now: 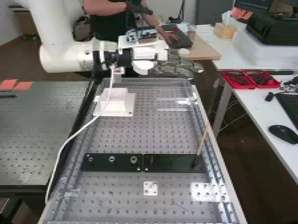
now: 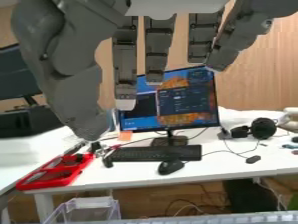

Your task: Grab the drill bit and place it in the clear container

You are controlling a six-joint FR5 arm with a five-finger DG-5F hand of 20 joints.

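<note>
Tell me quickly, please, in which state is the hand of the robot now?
Hand: open, fingers nearly straight, holding nothing.

This looks like a robotics lab: a white robot arm point(image 1: 63, 52) at a perforated metal counter point(image 1: 120, 135), with a monitor point(image 2: 169, 100), keyboard point(image 2: 156, 153) and mouse point(image 2: 171, 167) nearby.
</note>
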